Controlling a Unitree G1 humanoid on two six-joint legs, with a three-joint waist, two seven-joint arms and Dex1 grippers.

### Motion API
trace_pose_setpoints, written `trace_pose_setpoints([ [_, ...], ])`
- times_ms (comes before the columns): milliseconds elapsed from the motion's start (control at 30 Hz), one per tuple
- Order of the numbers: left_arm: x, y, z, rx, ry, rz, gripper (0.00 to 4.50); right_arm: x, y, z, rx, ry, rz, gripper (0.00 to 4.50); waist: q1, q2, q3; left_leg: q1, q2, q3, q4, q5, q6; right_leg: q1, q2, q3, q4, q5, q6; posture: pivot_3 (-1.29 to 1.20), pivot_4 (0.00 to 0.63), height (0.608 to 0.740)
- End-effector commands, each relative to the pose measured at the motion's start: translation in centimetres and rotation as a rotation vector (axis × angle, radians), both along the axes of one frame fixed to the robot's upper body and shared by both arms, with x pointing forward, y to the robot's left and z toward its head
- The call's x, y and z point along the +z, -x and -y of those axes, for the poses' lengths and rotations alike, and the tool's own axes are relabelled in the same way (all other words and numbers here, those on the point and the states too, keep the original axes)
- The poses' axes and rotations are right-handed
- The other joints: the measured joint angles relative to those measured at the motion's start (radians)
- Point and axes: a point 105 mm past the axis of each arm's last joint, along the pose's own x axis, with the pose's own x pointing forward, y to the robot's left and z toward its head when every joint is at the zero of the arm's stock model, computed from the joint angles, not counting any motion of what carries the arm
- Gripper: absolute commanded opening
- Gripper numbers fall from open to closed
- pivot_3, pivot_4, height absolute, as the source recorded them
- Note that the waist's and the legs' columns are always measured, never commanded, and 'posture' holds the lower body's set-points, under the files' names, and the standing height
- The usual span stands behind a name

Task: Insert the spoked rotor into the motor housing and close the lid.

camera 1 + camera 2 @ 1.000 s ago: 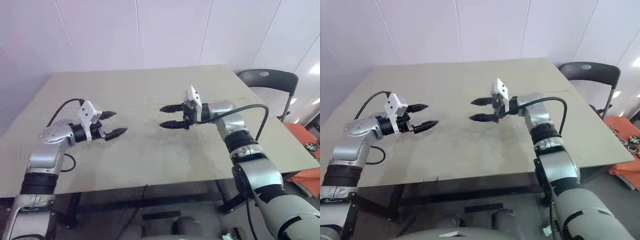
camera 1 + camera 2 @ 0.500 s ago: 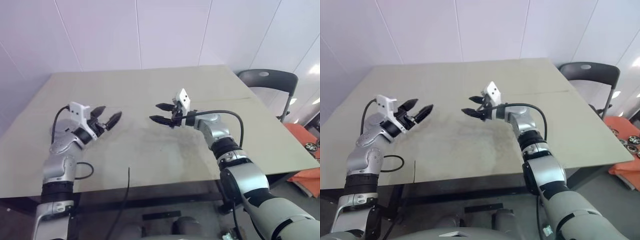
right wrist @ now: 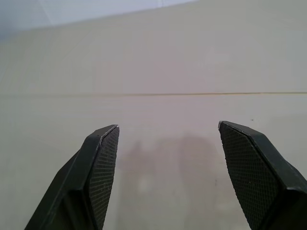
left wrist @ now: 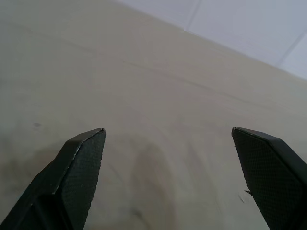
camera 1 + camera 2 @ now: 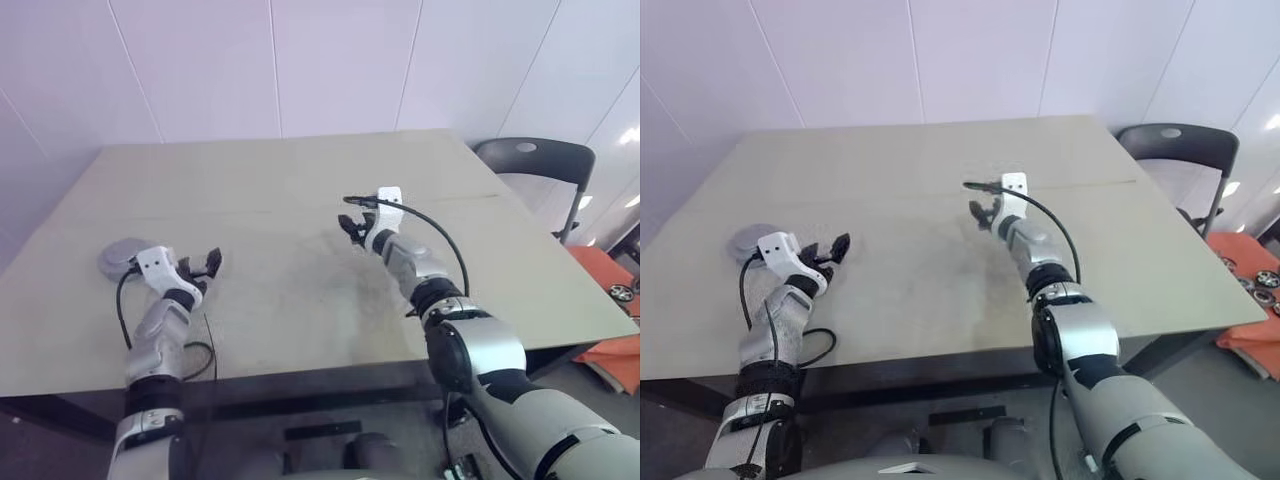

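Grippers on both arms stand open, the left wide and the right only partly, and hold nothing. The left gripper (image 5: 204, 270) hangs low over the near left part of the bench (image 5: 280, 170). In the left wrist view its two black fingers (image 4: 79, 158) are far apart, with bare bench top between them. The right gripper (image 5: 352, 218) hangs over the middle of the bench, its arm reaching forward, and its fingers (image 3: 103, 153) also stand well apart over bare surface. A thin seam line crosses the bench ahead of them.

One grey disc (image 5: 122, 255) lies flat on the bench by its left edge, just beside the left wrist and behind that gripper's fingertips. It is too small to tell whether it is the lid or the housing. It is well apart from the right gripper.

Past the far right corner of the bench stands a dark chair (image 5: 535, 160).
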Motion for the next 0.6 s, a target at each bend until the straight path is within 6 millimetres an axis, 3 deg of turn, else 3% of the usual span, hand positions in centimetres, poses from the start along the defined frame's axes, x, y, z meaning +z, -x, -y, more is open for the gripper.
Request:
trace_pose_setpoints([
  [33, 1.9, -0.8, 1.4, -0.022, -0.043, 0.076, 4.48, 1.5, -0.7, 0.3, -0.068, -0.040, 0.035, 3.46, 0.001, 0.000, 0.000, 0.000, 0.000, 0.000, 0.000, 0.000, 0.000, 0.000, 0.000, 0.000, 0.000, 0.000, 0.000, 0.00, 0.000, 0.740],
  [300, 5.1, -1.8, 3.9, -0.084, -0.001, 0.179, 4.48, 2.5, -0.8, 0.3, -0.068, -0.155, 0.065, 3.46, -0.002, 0.000, 0.000, 0.000, 0.000, 0.000, 0.000, 0.000, 0.000, 0.000, 0.000, 0.000, 0.000, 0.000, 0.000, 0.00, 0.000, 0.740],
  [400, 6.4, -2.5, 4.2, -0.100, -0.019, 0.197, 4.48, 3.4, -0.9, 0.1, -0.052, -0.191, 0.095, 3.46, -0.001, 0.000, 0.000, 0.000, 0.000, 0.000, 0.000, 0.000, 0.000, 0.001, 0.001, 0.000, 0.000, 0.000, 0.000, 0.00, 0.000, 0.740],
  [533, 6.7, -3.5, 4.0, -0.099, -0.171, 0.125, 4.48, 4.0, -1.0, 0.0, -0.045, -0.209, 0.117, 3.46, -0.003, 0.000, 0.000, 0.001, 0.000, 0.000, 0.000, 0.000, 0.000, 0.001, 0.001, 0.000, 0.000, 0.000, 0.000, 0.00, 0.000, 0.740],
  [600, 8.5, -3.8, 4.1, -0.106, -0.119, 0.171, 4.48, 3.9, -1.0, 0.0, -0.047, -0.208, 0.116, 3.46, -0.003, 0.000, 0.000, 0.001, 0.000, 0.000, 0.000, 0.000, 0.000, 0.002, 0.001, 0.000, 0.000, 0.000, 0.000, 0.00, 0.000, 0.740],
])
